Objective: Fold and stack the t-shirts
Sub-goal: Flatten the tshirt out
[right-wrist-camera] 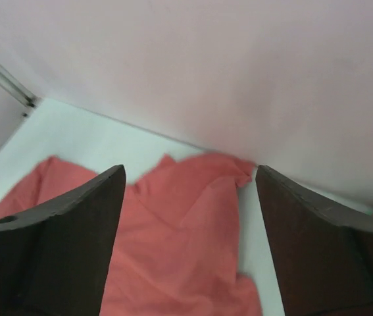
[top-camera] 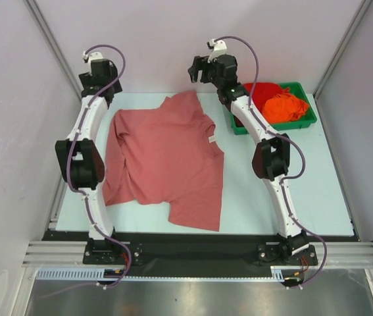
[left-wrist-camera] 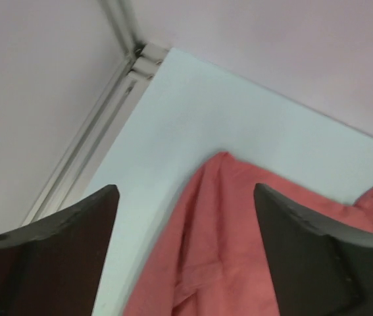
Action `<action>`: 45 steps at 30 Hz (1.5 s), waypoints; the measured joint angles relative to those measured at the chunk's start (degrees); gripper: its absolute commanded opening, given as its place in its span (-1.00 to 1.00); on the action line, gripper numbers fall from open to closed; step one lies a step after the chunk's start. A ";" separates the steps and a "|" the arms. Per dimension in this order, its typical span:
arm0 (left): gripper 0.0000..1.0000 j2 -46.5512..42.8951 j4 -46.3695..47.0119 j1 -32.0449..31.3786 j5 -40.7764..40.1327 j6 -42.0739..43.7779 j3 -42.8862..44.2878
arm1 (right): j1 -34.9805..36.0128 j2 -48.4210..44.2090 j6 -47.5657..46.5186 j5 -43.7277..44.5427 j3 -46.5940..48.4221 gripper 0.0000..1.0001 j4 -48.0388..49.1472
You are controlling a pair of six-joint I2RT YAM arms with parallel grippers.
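The large salmon t-shirt [top-camera: 166,158] lies spread and rumpled on the white table, one sleeve reaching the back edge. It also shows in the left wrist view [left-wrist-camera: 239,250] and the right wrist view [right-wrist-camera: 179,243]. A bright red t-shirt [top-camera: 262,92] and an orange t-shirt [top-camera: 287,106] lie bunched in the green tray [top-camera: 308,122] at the back right. My left gripper [top-camera: 97,69] is open and empty, raised above the shirt's back left corner. My right gripper [top-camera: 202,69] is open and empty, raised above the shirt's back right sleeve.
Pale walls enclose the table on three sides, with metal frame posts at the back corners [top-camera: 48,33]. A black strip runs along the table's near edge [top-camera: 193,245] by the arm bases. Bare white table [top-camera: 304,184] lies to the right of the shirt.
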 measured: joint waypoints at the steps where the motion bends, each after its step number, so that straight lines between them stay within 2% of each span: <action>1: 0.91 -0.81 -1.46 0.13 -1.09 -1.01 -0.02 | 0.02 -0.52 -0.11 1.42 -0.24 0.78 -2.64; 4: 0.89 -5.46 -5.92 0.76 -2.99 -4.15 -3.28 | 0.07 -5.22 0.33 5.86 -5.86 0.75 -10.64; 8: 0.76 -19.08 -10.51 1.40 -2.51 -9.14 -15.63 | 0.37 -18.16 2.95 8.68 -21.84 0.65 -19.58; 13: 0.29 -33.29 -14.08 1.49 -2.27 -11.89 -26.71 | 2.97 -41.83 5.55 6.93 -48.70 0.54 -23.23; 17: 0.32 -38.69 -17.92 1.49 -2.91 -16.11 -35.71 | 8.48 -58.31 9.70 -0.74 -68.63 0.43 -22.91; 21: 0.37 -38.75 -22.36 1.49 -1.29 -23.19 -46.90 | 14.19 -66.53 12.96 -6.84 -83.65 0.42 -22.51; 23: 0.34 -37.77 -24.24 1.49 0.17 -26.18 -50.84 | 16.31 -67.32 13.84 -8.83 -88.06 0.37 -22.56; 24: 0.32 -37.24 -24.81 1.49 0.81 -27.61 -52.43 | 17.07 -67.08 14.32 -9.75 -89.64 0.25 -22.47; 26: 0.31 -36.81 -25.22 1.49 2.23 -30.58 -55.52 | 17.86 -66.03 14.99 -11.17 -91.60 0.14 -21.75; 27: 0.30 -36.98 -25.24 1.49 2.91 -31.78 -56.81 | 18.32 -65.18 15.41 -11.82 -92.06 -0.11 -20.76; 28: 0.30 -37.38 -25.18 1.49 3.34 -32.83 -57.81 | 18.71 -64.19 15.93 -12.48 -92.28 -0.23 -19.43; 30: 0.29 -38.71 -25.24 1.49 3.63 -34.16 -58.99 | 19.80 -62.12 17.22 -13.29 -92.76 -0.31 -16.11; 35: 0.33 -45.48 -25.46 1.49 2.36 -34.62 -59.06 | 24.00 -54.14 19.65 -11.58 -93.64 -0.23 -9.88; 38: 0.35 -49.11 -25.66 1.49 -0.04 -34.47 -58.95 | 26.93 -47.60 19.69 -5.77 -92.39 -0.17 -10.29; 41: 0.38 -51.23 -25.51 1.49 -1.75 -33.90 -58.97 | 28.13 -42.82 20.22 0.46 -86.49 -0.10 -11.56; 45: 0.49 -52.43 -24.76 1.42 -3.19 -32.48 -58.97 | 28.94 -38.86 22.38 8.35 -80.39 0.10 -15.08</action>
